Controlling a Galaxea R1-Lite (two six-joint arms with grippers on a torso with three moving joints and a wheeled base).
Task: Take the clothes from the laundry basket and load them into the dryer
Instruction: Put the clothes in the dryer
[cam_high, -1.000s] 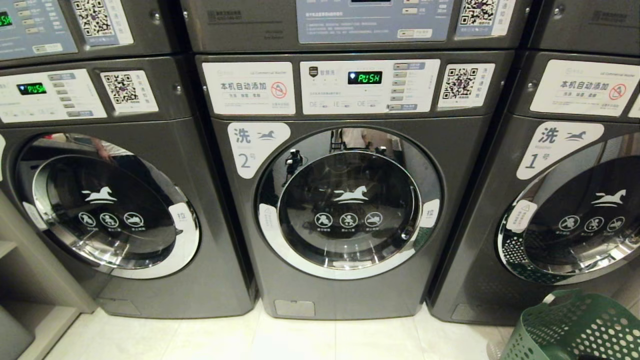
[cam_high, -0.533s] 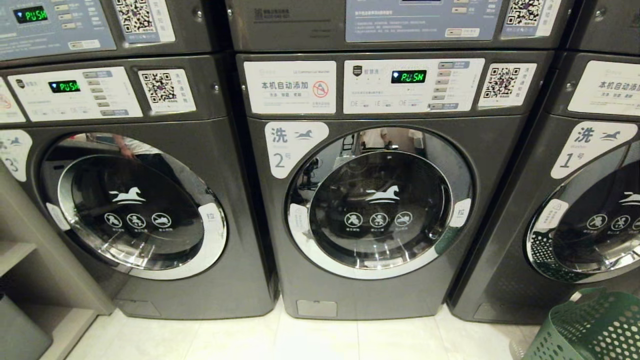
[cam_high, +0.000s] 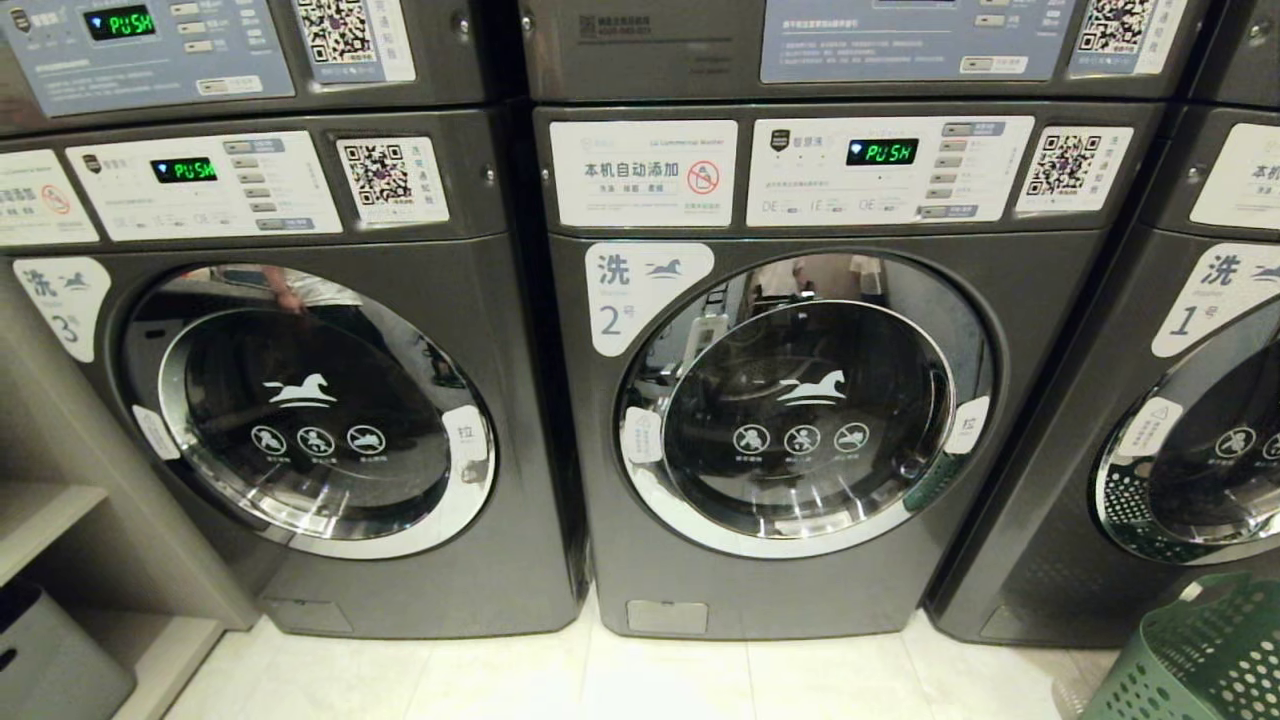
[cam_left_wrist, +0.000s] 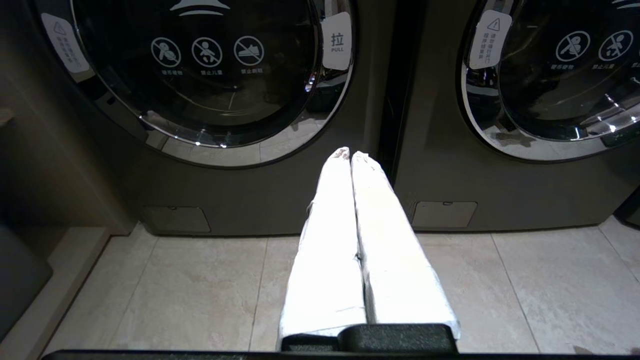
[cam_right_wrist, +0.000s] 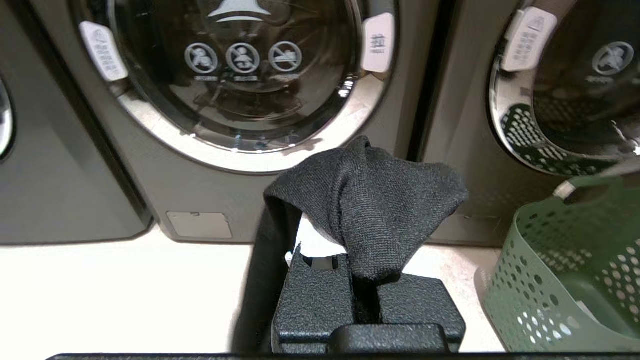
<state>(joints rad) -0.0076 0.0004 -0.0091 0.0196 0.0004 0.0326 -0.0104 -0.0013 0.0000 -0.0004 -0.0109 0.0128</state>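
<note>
Rightward drift of the machines marks camera travel only. Right end effector grips a black knitted cloth; left end effector closed, empty. Green perforated plastic laundry basket stands beside.

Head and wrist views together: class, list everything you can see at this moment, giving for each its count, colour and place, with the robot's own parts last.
Front-loading machines: three in the lower row, dark grey, numbered 3, 2 and 1 from the robot's left to right, round doors all closed; more machines stacked above.
Laundry basket: one, green, perforated, on the floor before machine 1.
Black cloth: one, draped over the right gripper.
Shelf unit: one, grey, at the far left.
Floor: pale tiles.
Left gripper: white fingers together, empty, low before the machines.
Right gripper: black, shut on the black cloth.
</note>
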